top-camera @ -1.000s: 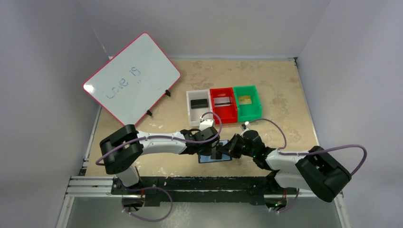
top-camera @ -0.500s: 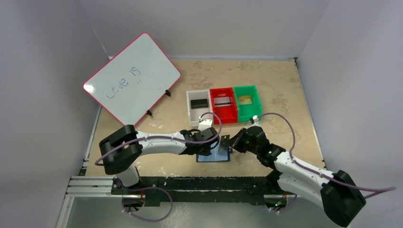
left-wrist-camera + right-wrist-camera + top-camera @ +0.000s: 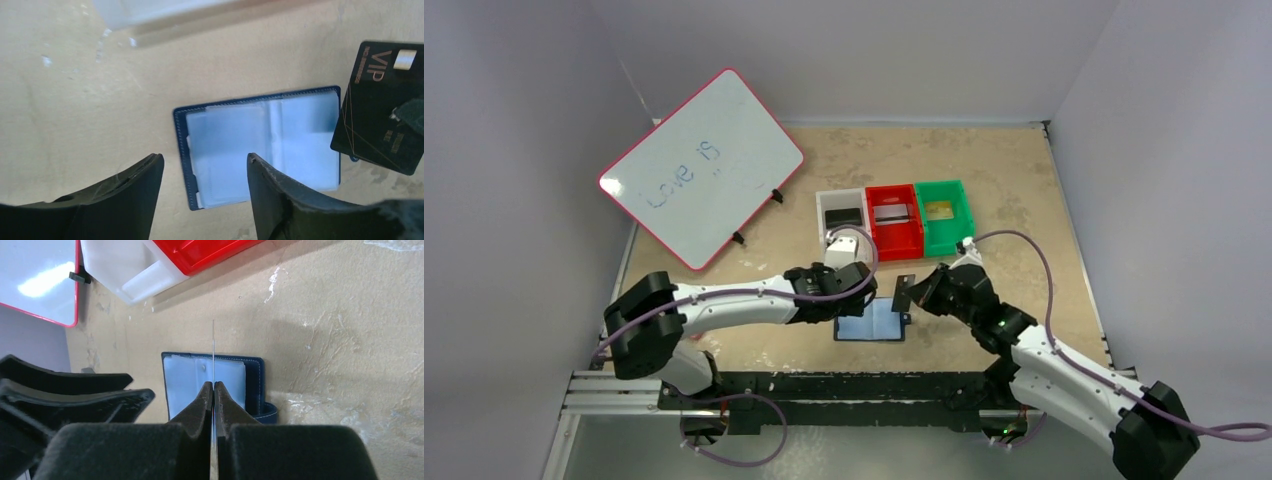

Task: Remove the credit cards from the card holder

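The card holder (image 3: 871, 321) lies open and flat on the table, with its light blue pockets up; it also shows in the left wrist view (image 3: 260, 145). My right gripper (image 3: 916, 298) is shut on a black card (image 3: 904, 291), lifted clear just right of the holder. The card reads "VIP" in the left wrist view (image 3: 380, 100) and is seen edge-on in the right wrist view (image 3: 213, 347), where the right gripper (image 3: 213, 386) pinches it above the holder (image 3: 182, 377). My left gripper (image 3: 205, 165) is open and empty over the holder's left edge (image 3: 860, 297).
A white bin (image 3: 822, 240) holds a black card (image 3: 843, 216), a red bin (image 3: 894, 248) a silver card (image 3: 892, 212), a green bin (image 3: 949, 243) a gold card (image 3: 940, 209), all beyond the holder. A propped whiteboard (image 3: 701, 165) stands at far left.
My right gripper has drawn the black card out of the holder and lifted it to the right. My left gripper has come off the holder and drawn back left. The holder now lies flat.
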Controlling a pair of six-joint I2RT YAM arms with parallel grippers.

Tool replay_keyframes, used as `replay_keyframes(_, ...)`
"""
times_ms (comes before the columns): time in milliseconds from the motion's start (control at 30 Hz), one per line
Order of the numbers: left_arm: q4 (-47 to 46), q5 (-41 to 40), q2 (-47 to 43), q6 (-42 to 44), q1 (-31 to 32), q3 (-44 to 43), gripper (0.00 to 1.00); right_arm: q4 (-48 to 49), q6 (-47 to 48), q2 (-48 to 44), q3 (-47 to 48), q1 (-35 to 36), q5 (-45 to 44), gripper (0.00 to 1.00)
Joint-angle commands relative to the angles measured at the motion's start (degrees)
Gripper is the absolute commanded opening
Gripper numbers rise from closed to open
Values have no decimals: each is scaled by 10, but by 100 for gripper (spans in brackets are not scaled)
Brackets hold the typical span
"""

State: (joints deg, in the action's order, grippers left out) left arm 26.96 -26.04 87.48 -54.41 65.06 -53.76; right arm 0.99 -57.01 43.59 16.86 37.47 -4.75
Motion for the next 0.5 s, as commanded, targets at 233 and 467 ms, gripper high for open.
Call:
replay_keyframes(233,154,-149,-122,22,-98,-19,72,100,58,129,40,-1,88,0)
replay_keyframes(467,159,-148,-239,96,-196,26,84,105,102,182,91,-1,103,0)
